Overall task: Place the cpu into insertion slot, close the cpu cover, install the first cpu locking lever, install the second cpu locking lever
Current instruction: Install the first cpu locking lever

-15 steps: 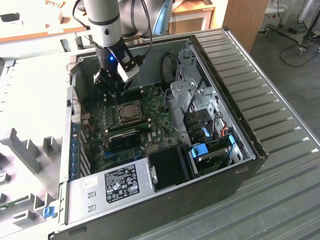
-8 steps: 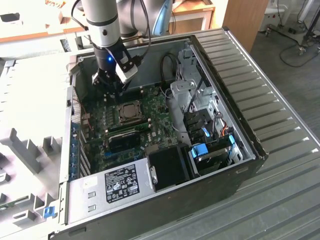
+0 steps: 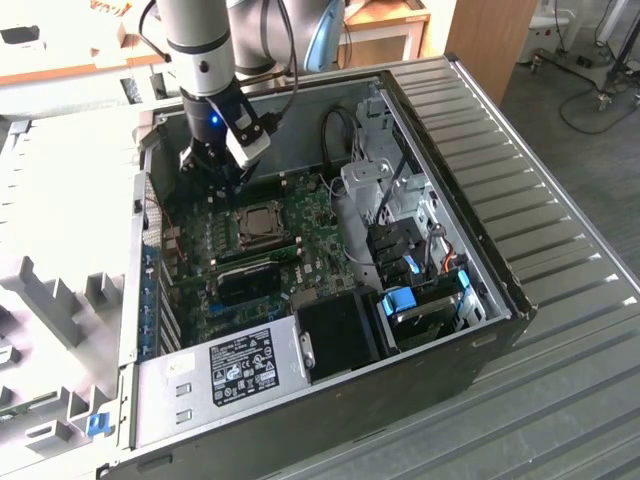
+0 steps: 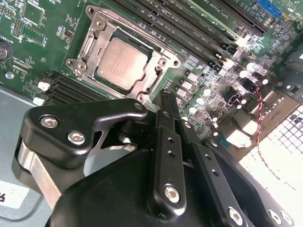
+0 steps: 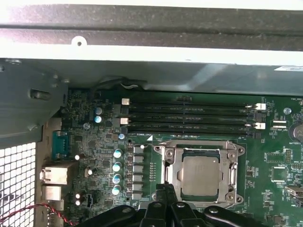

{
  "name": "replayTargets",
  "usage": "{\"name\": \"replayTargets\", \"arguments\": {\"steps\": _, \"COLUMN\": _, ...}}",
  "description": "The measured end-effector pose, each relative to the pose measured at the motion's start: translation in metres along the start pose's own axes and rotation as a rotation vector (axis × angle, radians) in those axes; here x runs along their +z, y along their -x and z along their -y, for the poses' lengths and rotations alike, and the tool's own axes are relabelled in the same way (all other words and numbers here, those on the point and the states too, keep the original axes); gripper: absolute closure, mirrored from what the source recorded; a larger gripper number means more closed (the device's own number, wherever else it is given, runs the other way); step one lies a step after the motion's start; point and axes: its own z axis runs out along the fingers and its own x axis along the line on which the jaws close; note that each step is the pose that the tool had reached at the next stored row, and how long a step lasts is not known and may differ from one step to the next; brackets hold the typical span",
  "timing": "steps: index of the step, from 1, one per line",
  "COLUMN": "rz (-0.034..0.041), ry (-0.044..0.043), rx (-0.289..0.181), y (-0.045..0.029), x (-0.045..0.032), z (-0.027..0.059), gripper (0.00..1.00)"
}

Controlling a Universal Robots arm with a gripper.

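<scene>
Cpu (image 5: 200, 176) sits in the insertion slot (image 5: 201, 153) under the lowered cpu cover (image 5: 233, 172); the gripper (image 5: 166, 188), pinched together and empty, hovers at the frame's edge, seemingly to nudge a lever.

There is one cpu (image 5: 200, 176), one cpu cover (image 5: 174, 172) around it, and four long memory slots (image 5: 189, 112) on one side.

Wooden furniture (image 3: 490, 45) stands on a grey floor (image 3: 575, 65).
</scene>
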Motion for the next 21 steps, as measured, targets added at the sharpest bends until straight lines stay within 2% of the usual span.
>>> {"name": "replayTargets", "arguments": {"steps": 6, "rz": 0.0, "ry": 0.0001, "rx": 0.001, "y": -0.004, "x": 0.0007, "z": -0.0018, "gripper": 0.89}}
{"name": "replayTargets", "arguments": {"steps": 21, "rz": 0.0001, "ry": 0.0, "rx": 0.005, "y": -0.0237, "x": 0.002, "z": -0.0083, "gripper": 0.89}}
